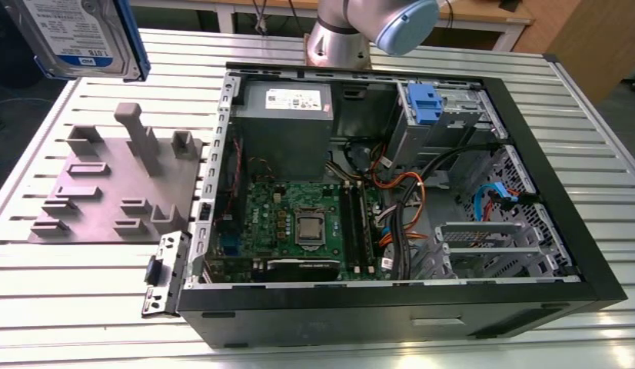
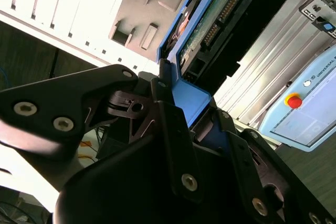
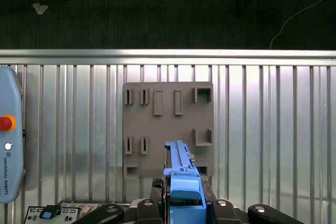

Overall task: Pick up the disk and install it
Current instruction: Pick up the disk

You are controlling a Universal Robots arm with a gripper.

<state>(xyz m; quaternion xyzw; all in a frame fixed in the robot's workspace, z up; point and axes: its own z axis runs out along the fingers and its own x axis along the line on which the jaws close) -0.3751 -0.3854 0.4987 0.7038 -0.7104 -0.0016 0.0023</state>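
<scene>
1. The claw (image 2: 191,106) is clamped on the disk (image 1: 80,37). In the second wrist view its black fingers (image 2: 164,109) press on either side of the blue bracket (image 3: 184,187) that frames the drive.
2. The disk is off the tabletop (image 1: 92,307), held in the air above the far corner on the exterior view's left. Its labelled face is turned towards the exterior camera.
3. In the first wrist view the disk shows edge-on, running straight out from the claw towards the tabletop. I judge that its long axis hangs roughly upright, in line with the claw rather than across it.
4. Directly under it sits the grey fixture plate (image 1: 112,184), with its slots and posts. Nothing of the disk touches that plate.
5. The open computer case (image 1: 400,311) lies on the tabletop well apart from the disk, towards the exterior view's right. The drive bay with the small blue tab (image 1: 425,104) is in the case's far corner on that side.
6. With only 1 arm at work, the disk is picked up but not yet installed. Part of the width of the case lies between it and that bay.
7. A teach pendant (image 3: 8,150) rests on the tabletop beside the fixture plate.
</scene>
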